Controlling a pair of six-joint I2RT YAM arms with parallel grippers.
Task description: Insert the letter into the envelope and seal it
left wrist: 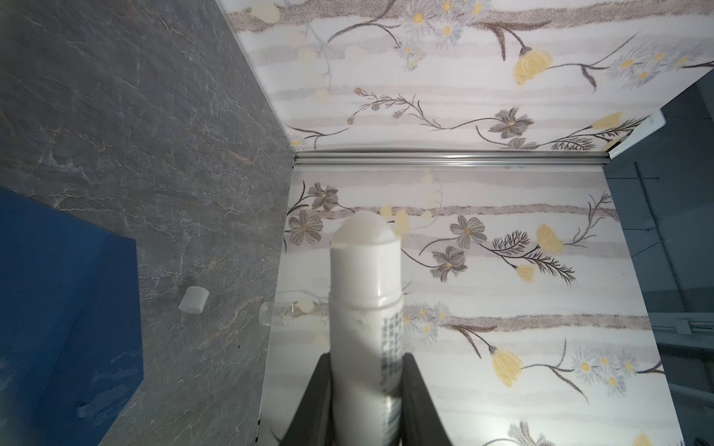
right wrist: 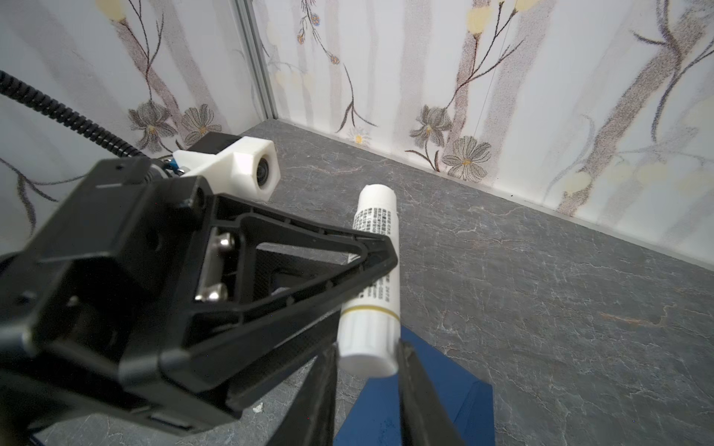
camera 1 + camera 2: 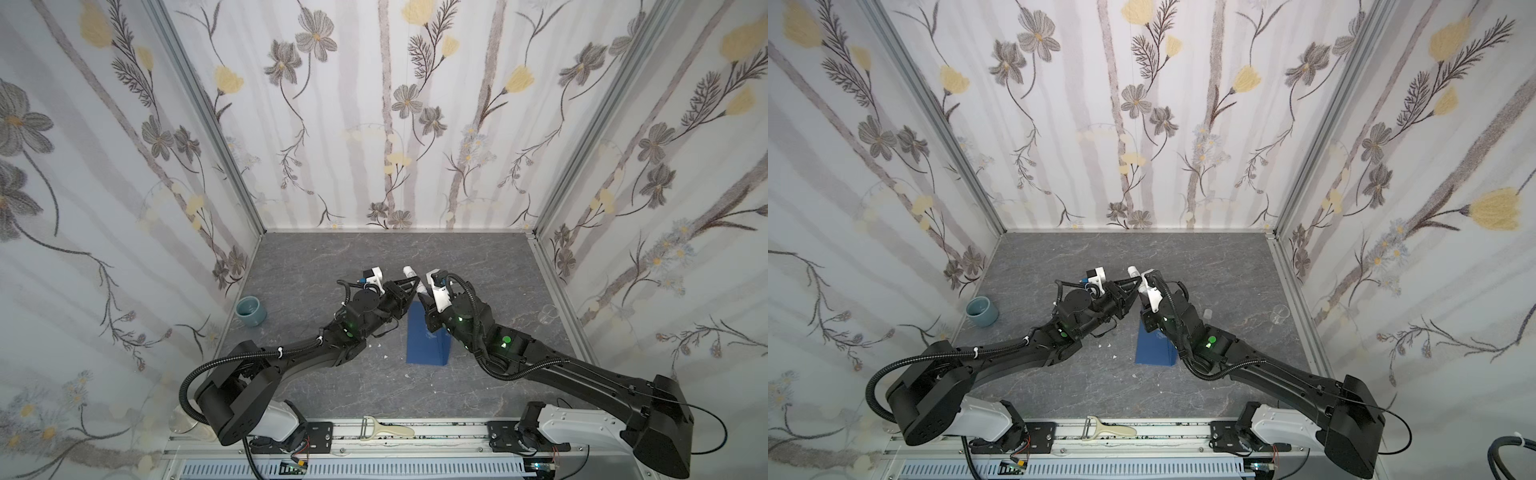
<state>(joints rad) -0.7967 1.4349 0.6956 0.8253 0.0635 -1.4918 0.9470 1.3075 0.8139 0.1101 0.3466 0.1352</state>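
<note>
You're pinching the uncapped white plastic glue stick point(image 1: 365, 293) in your left gripper point(image 1: 367, 361). Your right gripper point(image 2: 365, 347) is straddling its base, grip unclear. The navy paper envelope point(image 3: 426, 345) is lying underneath, letter unseen. You're risking twisting the stick loose.

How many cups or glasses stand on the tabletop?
2: a blue-grey cup by the left wall and a clear glass by the right wall. A translucent shape by the left arm's base might be a third; the arms may hide more.
</note>
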